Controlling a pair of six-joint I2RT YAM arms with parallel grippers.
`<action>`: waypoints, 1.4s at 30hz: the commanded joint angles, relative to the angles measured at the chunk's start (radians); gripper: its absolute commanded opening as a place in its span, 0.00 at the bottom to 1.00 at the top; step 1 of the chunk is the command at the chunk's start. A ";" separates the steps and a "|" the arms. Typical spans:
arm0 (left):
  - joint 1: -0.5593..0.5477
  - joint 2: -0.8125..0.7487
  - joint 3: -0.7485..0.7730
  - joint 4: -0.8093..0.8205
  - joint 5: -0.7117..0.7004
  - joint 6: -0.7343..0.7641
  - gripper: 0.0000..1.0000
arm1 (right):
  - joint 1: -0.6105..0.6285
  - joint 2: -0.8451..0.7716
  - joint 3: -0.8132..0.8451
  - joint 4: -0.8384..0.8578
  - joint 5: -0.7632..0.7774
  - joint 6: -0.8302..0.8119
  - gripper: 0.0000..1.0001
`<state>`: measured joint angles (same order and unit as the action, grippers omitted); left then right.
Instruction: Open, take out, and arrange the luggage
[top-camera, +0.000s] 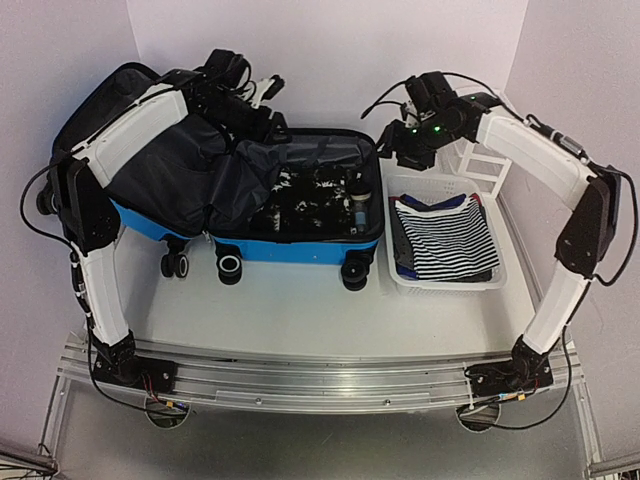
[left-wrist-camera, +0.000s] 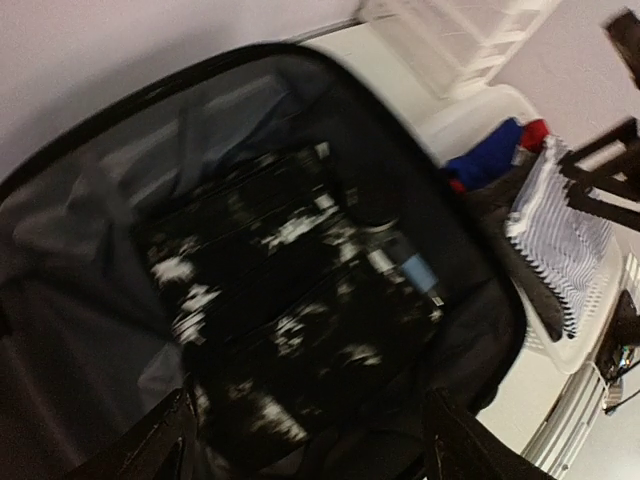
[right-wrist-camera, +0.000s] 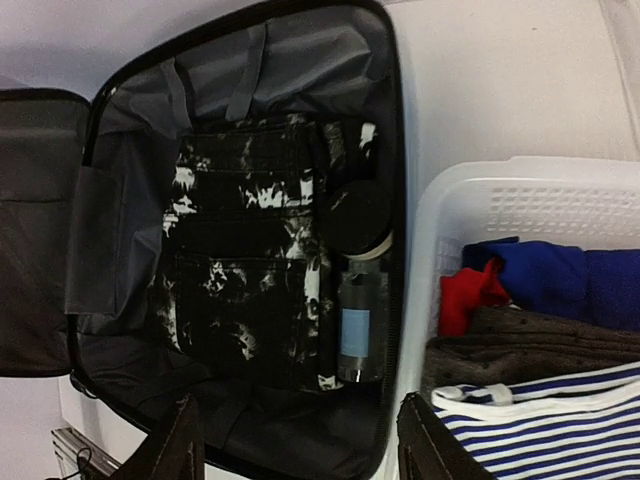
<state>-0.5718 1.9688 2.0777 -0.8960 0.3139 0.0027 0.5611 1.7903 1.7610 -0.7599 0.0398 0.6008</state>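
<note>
The blue luggage (top-camera: 300, 247) lies open on the table, its lid (top-camera: 160, 170) folded out to the left and the dark grey lining showing. Inside it are a black-and-white patterned garment (right-wrist-camera: 250, 260), a clear bottle with a blue label (right-wrist-camera: 357, 330) and a round black jar (right-wrist-camera: 358, 215). My left gripper (top-camera: 268, 122) hovers over the back left of the open case, open and empty (left-wrist-camera: 310, 450). My right gripper (top-camera: 400, 150) hovers above the case's right edge next to the basket, open and empty (right-wrist-camera: 305, 450).
A white mesh basket (top-camera: 400, 280) stands right of the luggage and holds a folded striped shirt (top-camera: 450, 240) with red, blue and brown clothes (right-wrist-camera: 520, 300). A white drawer organizer (top-camera: 480, 165) stands behind it. Walls close in at the back and both sides.
</note>
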 joint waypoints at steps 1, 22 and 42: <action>0.103 -0.040 -0.138 -0.048 0.049 -0.114 0.80 | 0.079 0.148 0.115 -0.010 0.021 0.043 0.56; 0.185 -0.042 -0.478 0.103 0.156 -0.247 0.93 | 0.138 0.511 0.295 -0.036 -0.026 0.149 0.77; 0.183 0.031 -0.483 0.231 0.226 -0.320 0.79 | 0.128 0.540 0.359 -0.052 0.086 0.136 0.67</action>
<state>-0.3862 1.9667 1.5772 -0.7488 0.5062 -0.2708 0.6997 2.3099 2.0370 -0.8032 0.0642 0.7420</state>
